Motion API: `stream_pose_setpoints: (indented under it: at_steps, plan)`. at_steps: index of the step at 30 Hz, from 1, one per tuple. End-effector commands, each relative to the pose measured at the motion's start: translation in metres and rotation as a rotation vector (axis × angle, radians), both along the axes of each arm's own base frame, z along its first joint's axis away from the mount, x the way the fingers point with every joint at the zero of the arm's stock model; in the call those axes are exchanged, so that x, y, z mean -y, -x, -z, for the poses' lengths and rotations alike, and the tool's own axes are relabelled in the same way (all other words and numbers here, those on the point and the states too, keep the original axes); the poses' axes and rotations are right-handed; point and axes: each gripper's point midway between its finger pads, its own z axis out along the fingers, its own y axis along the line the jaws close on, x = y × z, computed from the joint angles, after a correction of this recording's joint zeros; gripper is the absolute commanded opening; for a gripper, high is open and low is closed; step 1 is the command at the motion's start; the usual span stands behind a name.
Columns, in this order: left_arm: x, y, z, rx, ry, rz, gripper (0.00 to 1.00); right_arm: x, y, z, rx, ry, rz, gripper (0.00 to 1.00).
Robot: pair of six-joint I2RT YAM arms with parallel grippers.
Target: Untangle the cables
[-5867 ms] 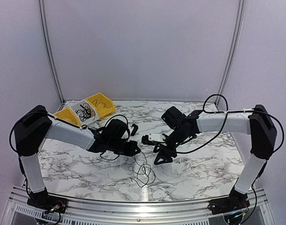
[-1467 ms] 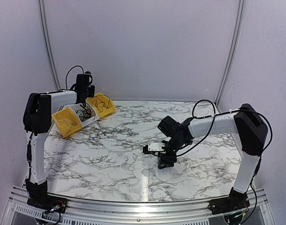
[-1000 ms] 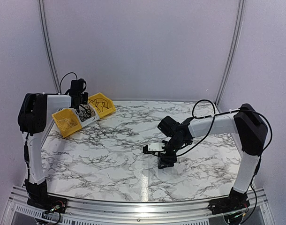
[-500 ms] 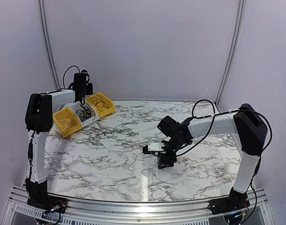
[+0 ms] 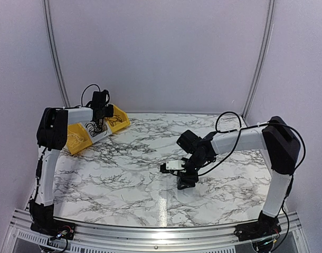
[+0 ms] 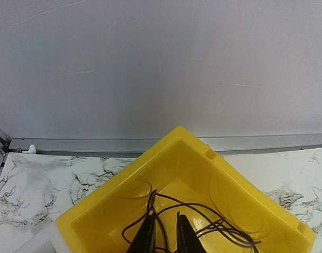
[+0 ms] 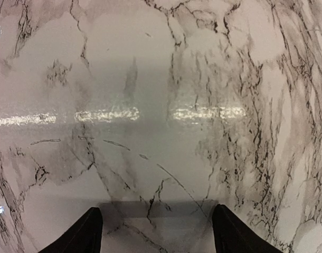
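A thin dark cable (image 6: 214, 219) lies in loose loops inside a yellow bin (image 6: 240, 197). One strand rises between the fingertips of my left gripper (image 6: 165, 216), whose jaws stand nearly closed on it. In the top view my left gripper (image 5: 102, 115) hangs over the right yellow bin (image 5: 120, 119) at the back left. More thin black cables (image 5: 94, 127) lie tangled in the white bin beside it. My right gripper (image 5: 183, 181) is open and empty just above the marble table; in the right wrist view (image 7: 158, 226) only bare marble shows between its fingers.
Three small bins stand in a row at the back left: a yellow one (image 5: 74, 139), a white one (image 5: 99, 134) and the right yellow one. The back wall (image 6: 161, 63) rises close behind them. A small white-and-black piece (image 5: 170, 166) is part of my right gripper.
The cable that lay on the table in front is gone from there. My left arm has swung from the middle of the table to the right yellow bin. The right arm has moved down.
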Motion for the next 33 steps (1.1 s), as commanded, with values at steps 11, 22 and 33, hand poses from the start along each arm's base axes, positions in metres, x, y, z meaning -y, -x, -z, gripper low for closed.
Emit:
stream_pose_setpoints:
  at_steps: [11,22,33]
  plan:
    - [-0.007,0.053,-0.098,0.068,0.089,-0.011,0.59,0.013,-0.030,-0.031,0.102,-0.032,0.090,0.72]
    - [0.045,0.159,-0.166,0.174,0.127,0.139,0.63,0.049,-0.107,-0.188,0.400,-0.418,0.357,0.77]
    - [0.106,0.271,-0.170,0.130,0.215,0.405,0.99,0.125,-0.141,-0.284,0.723,-0.645,0.789,0.99]
